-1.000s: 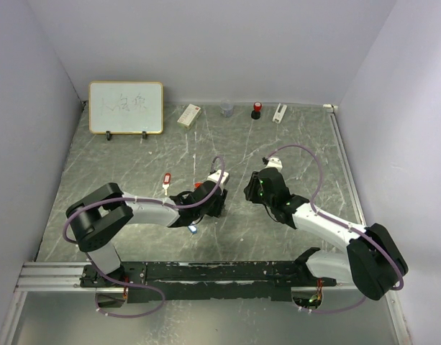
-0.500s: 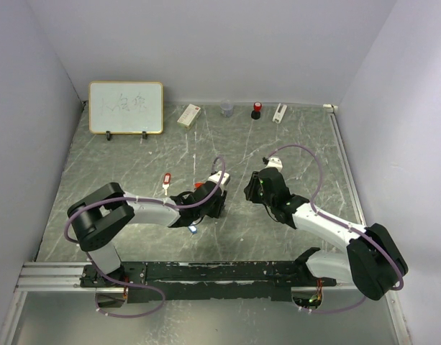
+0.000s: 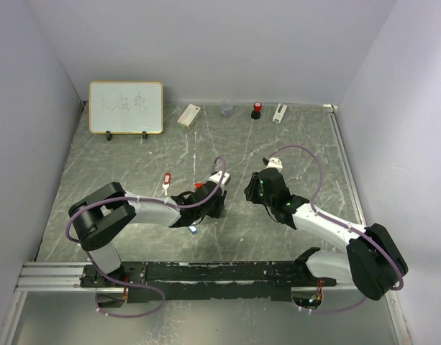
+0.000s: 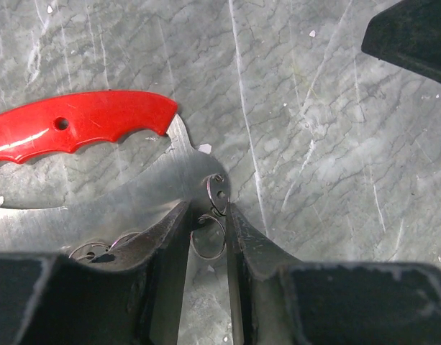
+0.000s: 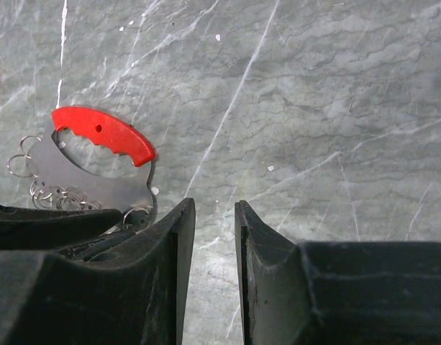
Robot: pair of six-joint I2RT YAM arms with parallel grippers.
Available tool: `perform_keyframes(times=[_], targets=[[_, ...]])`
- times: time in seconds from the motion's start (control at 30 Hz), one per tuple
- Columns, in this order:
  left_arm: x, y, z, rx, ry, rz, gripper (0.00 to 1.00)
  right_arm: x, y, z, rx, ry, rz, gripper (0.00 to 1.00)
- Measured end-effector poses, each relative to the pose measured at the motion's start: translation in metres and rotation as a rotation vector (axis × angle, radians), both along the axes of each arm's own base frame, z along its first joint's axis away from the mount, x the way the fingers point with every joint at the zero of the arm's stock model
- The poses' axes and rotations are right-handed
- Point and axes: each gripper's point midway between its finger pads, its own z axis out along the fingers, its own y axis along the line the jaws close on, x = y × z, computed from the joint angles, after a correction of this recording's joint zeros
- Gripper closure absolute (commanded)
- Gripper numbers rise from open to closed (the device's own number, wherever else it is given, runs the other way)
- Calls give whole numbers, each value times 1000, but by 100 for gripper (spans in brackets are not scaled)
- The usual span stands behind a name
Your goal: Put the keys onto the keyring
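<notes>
The keyring's red fob (image 4: pixel 76 129) lies on the table, joined to a flat silver plate and small grey rings. My left gripper (image 4: pixel 206 208) is down at the plate's end, its jaws closed narrowly on one small ring (image 4: pixel 208 243). In the top view this gripper (image 3: pixel 213 204) covers most of the keyring. The red-headed key (image 3: pixel 167 180) lies to its left. The blue-headed key (image 3: pixel 193 230) lies just in front of the left arm. My right gripper (image 5: pixel 214 205) is slightly open and empty, just right of the fob (image 5: pixel 105 133) and its rings (image 5: pixel 33 172).
A whiteboard (image 3: pixel 126 107) stands at the back left. A small card box (image 3: pixel 188 115), a clear cup (image 3: pixel 226 109), a red and black item (image 3: pixel 257 110) and a white item (image 3: pixel 279 112) line the back wall. A metal rail (image 3: pixel 170 272) runs along the near edge.
</notes>
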Motion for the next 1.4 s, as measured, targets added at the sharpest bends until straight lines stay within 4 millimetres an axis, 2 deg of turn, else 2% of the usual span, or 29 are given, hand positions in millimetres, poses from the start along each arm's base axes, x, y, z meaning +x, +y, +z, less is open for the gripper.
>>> perform_keyframes(times=[0.27,0.43,0.73,1.17,1.4], targets=[[1,3,-1,9,-6,19,76,-1,0,-2,-1,5,2,71],[3,3,0,10,-12,25,93,-1,-1,-2,0,5,2,71],[3,5,7,24,-35,3,93,-1,-1,-2,-1,6,2,71],[7,6,52,-12,-133,-36,93,-1,-1,-1,-6,1,6,71],[9,16,71,-11,-184,-21,93,-1,-2,7,2,-21,8,72]])
